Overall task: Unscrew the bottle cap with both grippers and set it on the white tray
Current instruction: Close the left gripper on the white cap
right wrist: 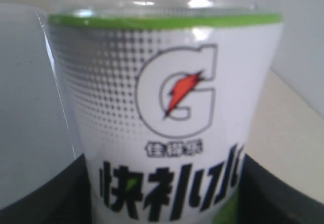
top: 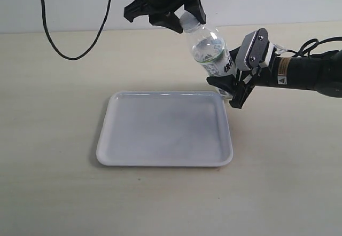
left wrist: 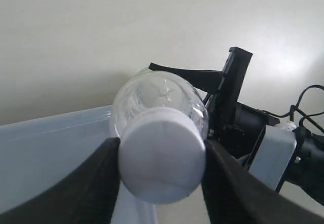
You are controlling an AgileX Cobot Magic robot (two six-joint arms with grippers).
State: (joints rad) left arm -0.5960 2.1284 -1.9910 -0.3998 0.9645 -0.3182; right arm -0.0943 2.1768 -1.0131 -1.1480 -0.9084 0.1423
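Note:
The clear bottle [top: 211,52] with its white label [right wrist: 167,127] hangs tilted in the air above the far right corner of the white tray [top: 160,132]. My right gripper [top: 231,89] is shut on the bottle's lower body, its black fingers [right wrist: 276,193] pressed against both sides of the label. The white bottle cap [left wrist: 163,155] sits on the neck, pointing up and to the left. My left gripper [top: 180,21] is shut on the bottle cap, one dark finger [left wrist: 76,188] on each side of it. In the left wrist view, the bottle's clear shoulder [left wrist: 159,95] shows behind the cap.
A black cable [top: 64,46] loops over the beige table [top: 53,193] at the far left. The right arm [top: 310,73] reaches in from the right edge, with a grey-white block [top: 252,52] near its wrist. A pale wall stands behind the table.

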